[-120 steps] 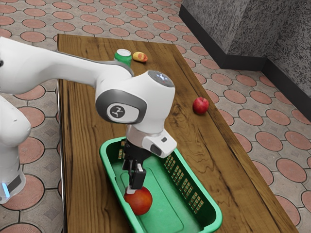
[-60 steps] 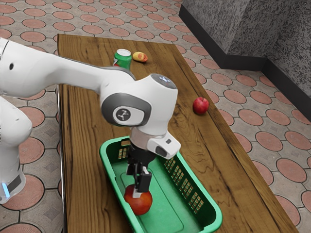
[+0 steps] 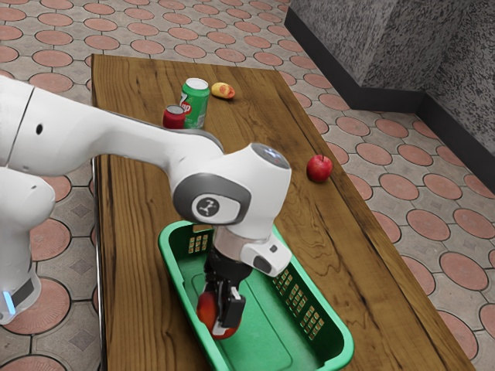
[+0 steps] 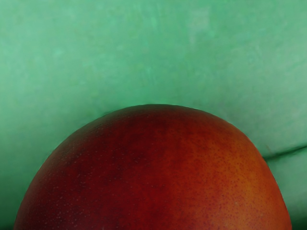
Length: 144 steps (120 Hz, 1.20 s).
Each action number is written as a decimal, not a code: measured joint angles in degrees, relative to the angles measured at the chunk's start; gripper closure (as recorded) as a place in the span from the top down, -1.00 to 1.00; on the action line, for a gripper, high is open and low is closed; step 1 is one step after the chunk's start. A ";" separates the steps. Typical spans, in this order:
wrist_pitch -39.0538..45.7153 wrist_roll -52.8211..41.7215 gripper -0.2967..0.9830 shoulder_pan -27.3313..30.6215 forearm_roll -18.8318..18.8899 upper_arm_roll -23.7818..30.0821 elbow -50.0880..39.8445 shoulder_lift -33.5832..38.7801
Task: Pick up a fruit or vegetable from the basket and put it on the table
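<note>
Brown wooden tabletop [image 3: 133, 247] holds the green basket [image 3: 267, 340] at lower centre, my claw [image 3: 220, 318] at the red-orange fruit [image 3: 206, 308] inside, clamped or apart I cannot tell.

A rough gray wall [image 3: 394, 46] is standing in the upper right of the frame, and it is bending at a corner. A black strip [image 3: 379, 99] is running along its bottom. Pink and gray tiles [image 3: 428, 225] are covering the floor. A long brown wooden table [image 3: 128, 255] is stretching from the top down to the bottom, showing dark lines.
</note>
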<state>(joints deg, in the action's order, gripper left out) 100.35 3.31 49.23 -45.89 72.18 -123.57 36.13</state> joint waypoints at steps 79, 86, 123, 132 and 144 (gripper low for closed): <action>0.36 0.52 -0.39 -5.62 2.94 -8.57 1.61 0.18; 0.30 0.59 -0.41 -6.43 3.49 -10.03 1.88 0.18; -2.79 0.84 -0.42 -2.69 7.87 -12.59 16.84 -0.62; -4.16 0.83 -0.41 0.68 8.65 -11.82 20.67 -1.99; -5.41 0.79 -0.41 5.16 10.35 -9.91 24.94 -4.20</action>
<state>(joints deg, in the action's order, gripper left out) 94.94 4.10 54.39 -35.54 62.27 -98.63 31.93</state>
